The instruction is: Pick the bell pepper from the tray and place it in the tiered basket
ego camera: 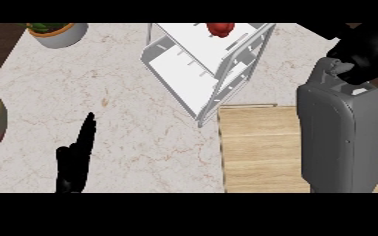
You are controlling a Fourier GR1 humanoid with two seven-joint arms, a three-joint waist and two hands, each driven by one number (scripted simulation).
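Resting at the worktop's point(111, 95) near edge, the left robot hand point(76, 156) keeps its fingers straight and pressed together, pointing up. The right robot hand point(356, 47) is at the far right; its finger state cannot be told. The bell pepper point(220, 29) lies in the tiered basket point(193, 62), beyond the wooden tray point(258, 150).
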